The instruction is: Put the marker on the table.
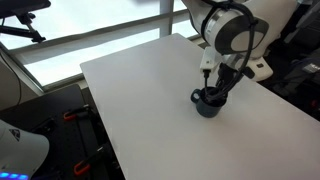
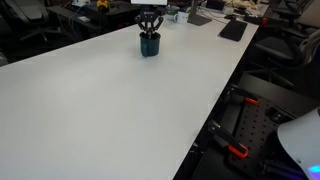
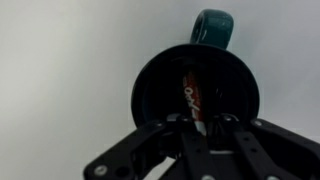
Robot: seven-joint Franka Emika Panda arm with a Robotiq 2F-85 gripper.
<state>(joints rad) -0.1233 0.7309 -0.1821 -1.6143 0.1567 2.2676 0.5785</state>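
Note:
The dark blue mug [image 1: 207, 106] stands upright on the white table [image 1: 140, 90], seen in both exterior views [image 2: 150, 46]. My gripper [image 1: 216, 90] hangs straight above it with its fingertips down inside the mug [image 2: 149, 29]. In the wrist view the marker [image 3: 192, 92], dark with a reddish part and white lettering, stands inside the mug [image 3: 148, 80]. The gripper's fingers [image 3: 199, 125] are closed together on the marker's upper end. The marker does not show in either exterior view.
The table [image 2: 100, 100] is wide and bare around the mug. Its edge runs close to the mug on one side [image 1: 262, 88]. Dark items, a keyboard among them [image 2: 232, 28], lie at the table's far end. Office chairs and equipment stand beyond the table.

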